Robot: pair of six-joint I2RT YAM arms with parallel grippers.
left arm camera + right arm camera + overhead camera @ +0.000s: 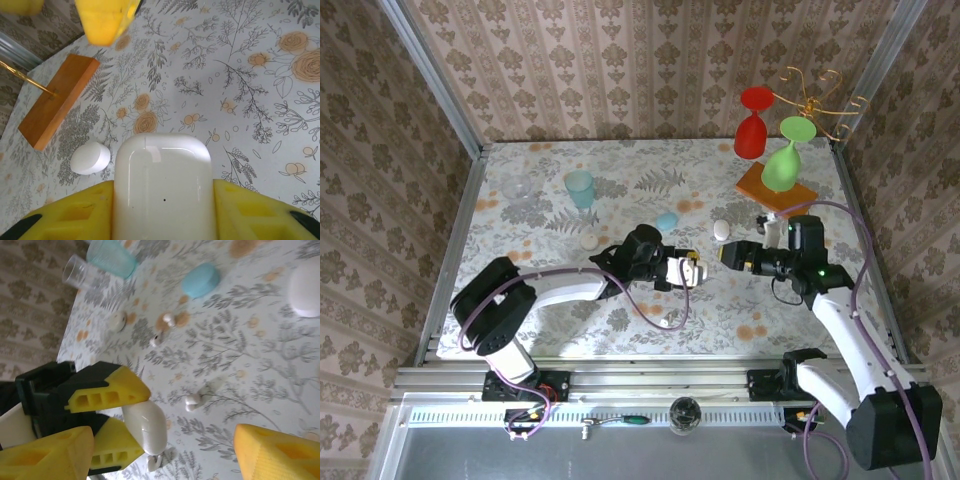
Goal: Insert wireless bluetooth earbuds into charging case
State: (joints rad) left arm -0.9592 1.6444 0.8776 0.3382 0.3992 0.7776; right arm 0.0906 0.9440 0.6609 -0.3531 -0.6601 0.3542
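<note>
The left gripper (162,210) has its yellow fingers (250,210) clamped on 2 opposite sides of a white charging case (162,170), held near the middle of the table (240,60). The right gripper (728,254) faces it from close by, its fingers (280,455) spread wide with nothing between them.

The case is a smooth, glossy, rigid shell. I judge it light and slippery, so a squeeze across its sides seems the safest hold. Its lid looks shut from the left wrist.

The earbuds are tiny hard white pieces, likely feather-light and easy to flick away. 1 earbud (192,400) lies on the table just beyond the held case, another earbud (156,341) lies farther out, and a 3rd earbud (154,463) sits right beside the case. Each is probably best pinched by the fingertips alone, across the bulb or stem.

Open patterned surface surrounds the 2 grippers. A blue case (201,280) and a spare white case (305,287) lie near. A teal cup (580,188) and a wooden stand (775,186) stand well apart, toward the far wall.
</note>
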